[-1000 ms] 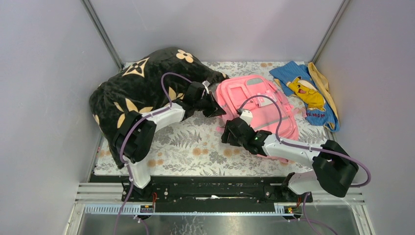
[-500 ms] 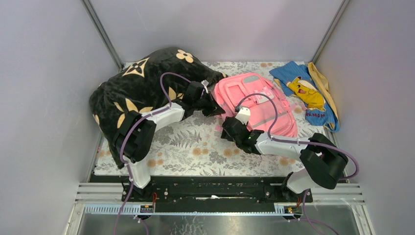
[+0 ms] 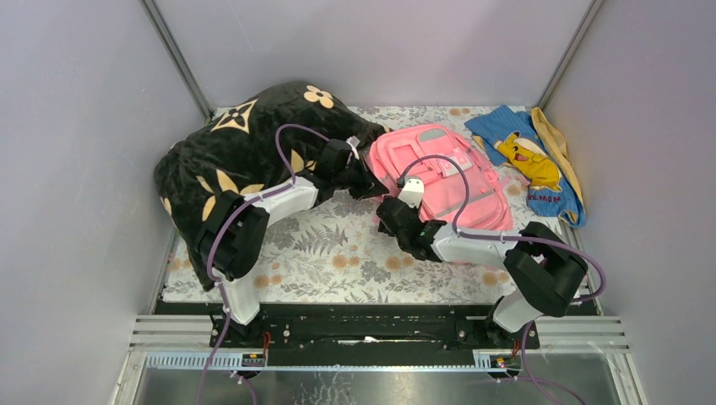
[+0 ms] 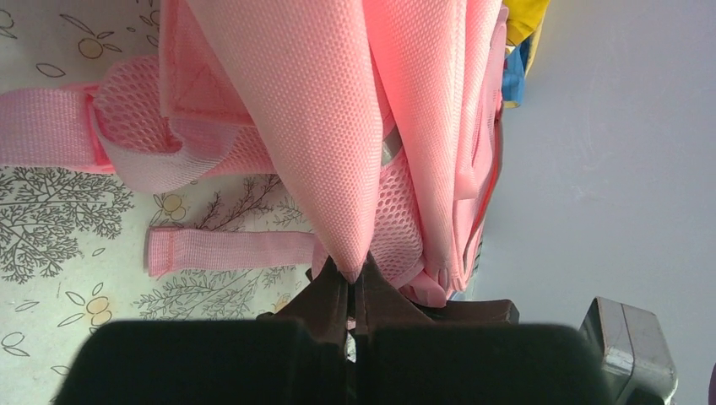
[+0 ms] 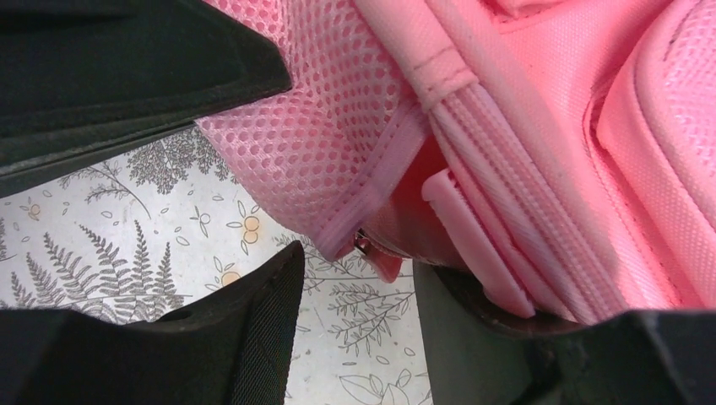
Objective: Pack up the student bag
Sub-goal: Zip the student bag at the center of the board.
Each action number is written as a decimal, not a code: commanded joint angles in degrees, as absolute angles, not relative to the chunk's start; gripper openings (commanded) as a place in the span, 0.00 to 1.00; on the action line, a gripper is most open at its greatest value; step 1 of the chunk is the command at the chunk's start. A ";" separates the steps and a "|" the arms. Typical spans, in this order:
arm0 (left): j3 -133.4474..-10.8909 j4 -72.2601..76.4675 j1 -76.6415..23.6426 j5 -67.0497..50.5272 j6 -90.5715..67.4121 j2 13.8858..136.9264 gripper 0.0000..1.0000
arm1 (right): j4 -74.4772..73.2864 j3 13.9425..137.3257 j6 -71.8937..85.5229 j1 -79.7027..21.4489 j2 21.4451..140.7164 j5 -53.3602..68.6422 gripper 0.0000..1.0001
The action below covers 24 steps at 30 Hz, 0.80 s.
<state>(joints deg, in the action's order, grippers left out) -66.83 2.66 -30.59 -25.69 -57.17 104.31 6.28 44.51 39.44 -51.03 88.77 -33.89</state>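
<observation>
So from the top camera, the student bag (image 3: 443, 173) lies flat toward the back of the table (image 3: 329, 253), a bit right of the middle. Its left edge is right up against the black pillow (image 3: 245, 156), which fills the back-left corner, and the blue cloth (image 3: 528, 160) sits just off its right side by the wall. The only real open room is the flowery strip in front of the bag, between the two arms. The left arm bends across the pillow's front edge and puts the left gripper (image 3: 371, 187) on the bag's left near corner. The right arm has its elbow folded out at the right, with the forearm running low and leftward so the right gripper (image 3: 390, 211) sits at the same corner, near the other one. The left wrist view shows what the top can't: the fingers are pinched fully together on a fold of the bag's pink mesh, which is lifted off the table, with a loose strap (image 4: 228, 249) lying flat below it. In the right wrist view the fingers stand apart on either side of the bag's mesh edge and a little zip pull (image 5: 363, 243). They aren't clamped on anything, and there's bare table showing between them.
</observation>
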 commanded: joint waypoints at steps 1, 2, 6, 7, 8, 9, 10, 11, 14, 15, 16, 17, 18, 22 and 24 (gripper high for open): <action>-67.64 6.62 -30.83 -30.43 -58.26 103.45 0.00 | 10.66 49.51 35.86 -50.48 90.82 -42.60 0.56; -67.55 6.72 -30.85 -30.55 -58.35 103.58 0.00 | 10.30 50.01 35.66 -50.51 91.18 -42.96 0.54; -67.34 6.86 -30.85 -30.75 -57.75 103.77 0.00 | 9.32 50.80 35.59 -50.53 92.30 -45.39 0.35; -67.38 6.62 -30.85 -30.90 -57.61 103.98 0.00 | 9.32 50.78 35.63 -50.54 92.51 -46.11 0.32; -67.41 6.56 -30.78 -31.12 -57.51 104.17 0.00 | 9.21 50.91 35.46 -50.46 92.69 -46.51 0.25; -67.28 6.53 -30.84 -31.19 -57.33 104.44 0.00 | 8.90 51.03 35.38 -50.47 92.81 -46.77 0.16; -67.20 6.46 -30.85 -31.24 -57.31 104.60 0.00 | 8.74 51.02 35.42 -50.51 92.71 -46.67 0.05; -67.03 6.49 -30.85 -31.35 -57.31 104.76 0.00 | 8.49 50.94 35.43 -50.47 92.46 -46.47 0.00; -67.64 5.55 -30.32 -31.23 -56.62 105.13 0.00 | 6.64 50.40 34.84 -50.45 90.23 -42.91 0.00; -68.32 4.82 -29.73 -30.94 -56.22 105.35 0.00 | 5.93 49.75 34.51 -50.53 89.15 -41.00 0.00; -69.23 3.87 -28.91 -30.60 -55.81 105.72 0.00 | 5.22 49.00 34.49 -50.50 87.99 -39.25 0.00; -70.71 2.90 -27.59 -30.55 -55.18 106.37 0.00 | 4.06 48.11 34.12 -50.53 86.65 -37.30 0.00; -71.95 2.03 -26.50 -30.64 -54.75 106.94 0.00 | 2.91 47.21 34.38 -50.49 85.33 -35.62 0.00; -77.92 -2.77 -22.69 -29.21 -52.20 110.24 0.00 | -4.32 44.16 36.33 -50.51 79.85 -30.45 0.00; -80.68 -3.36 -21.32 -29.12 -52.14 112.62 0.00 | -7.20 42.93 37.46 -50.61 77.37 -26.52 0.00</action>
